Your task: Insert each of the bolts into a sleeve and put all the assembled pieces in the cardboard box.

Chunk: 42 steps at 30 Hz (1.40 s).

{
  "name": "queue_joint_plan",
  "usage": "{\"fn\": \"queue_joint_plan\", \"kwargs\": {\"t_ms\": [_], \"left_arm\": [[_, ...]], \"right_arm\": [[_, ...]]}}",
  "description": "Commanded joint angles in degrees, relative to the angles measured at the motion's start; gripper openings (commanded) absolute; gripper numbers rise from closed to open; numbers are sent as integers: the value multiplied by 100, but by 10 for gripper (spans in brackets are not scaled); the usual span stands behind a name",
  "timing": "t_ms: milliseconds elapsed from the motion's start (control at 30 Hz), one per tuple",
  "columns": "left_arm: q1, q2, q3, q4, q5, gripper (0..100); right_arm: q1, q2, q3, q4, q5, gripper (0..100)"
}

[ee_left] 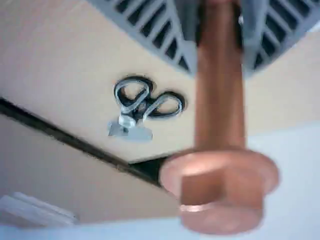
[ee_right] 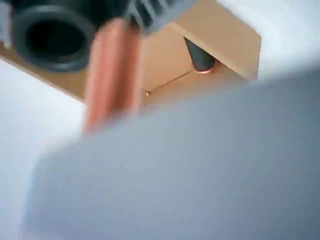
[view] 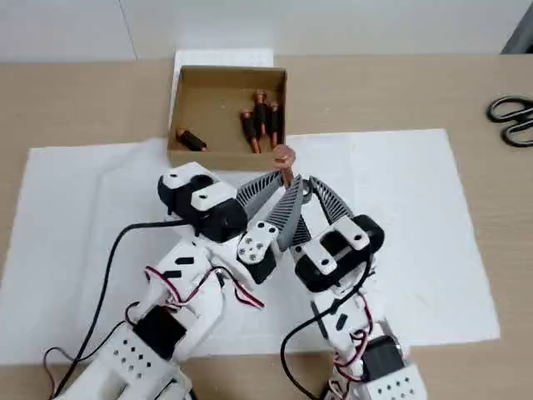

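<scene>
One copper bolt (ee_left: 219, 130), hex-flanged head outermost, sits pinched in the left jaws; the right jaws I cannot tell.

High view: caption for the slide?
Two arms meet at a copper bolt just outside the cardboard box, which holds four assembled pieces.

Centre frame, over the white sheet (view: 400, 217), the two grippers come together tip to tip. The left gripper (view: 286, 180), reaching in from the lower left, is clamped on the copper bolt (view: 284, 156), which stands head up just below the cardboard box (view: 216, 104). The right gripper (view: 311, 187) sits close beside the bolt, angled in from the lower right. Inside the box, three assembled pieces (view: 261, 121) bunch at its right side and a fourth piece (view: 191, 139) lies at its left. Scissors (view: 510, 119) rest on the wooden table (view: 83, 100) at the right edge.
</scene>
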Motion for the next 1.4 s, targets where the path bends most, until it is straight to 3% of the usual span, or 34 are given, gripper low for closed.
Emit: {"fn": "queue_joint_plan", "kwargs": {"t_ms": [0,300,500,1100,1367], "left_arm": [[9,-176,-119,-299,-220,6],[149,-149,-505,-325,-448,6],[255,-141,-224,-1160,-1266,6],[255,-132,66,-1231,-826,6],[176,158,31,-1231,-809,6]], "right_arm": [[-48,-84,35,4,18,5],[-48,-84,35,13,18,5],[-48,-84,35,13,18,5],[-66,-101,35,-31,9,5],[-391,-110,35,-31,18,5]]}}
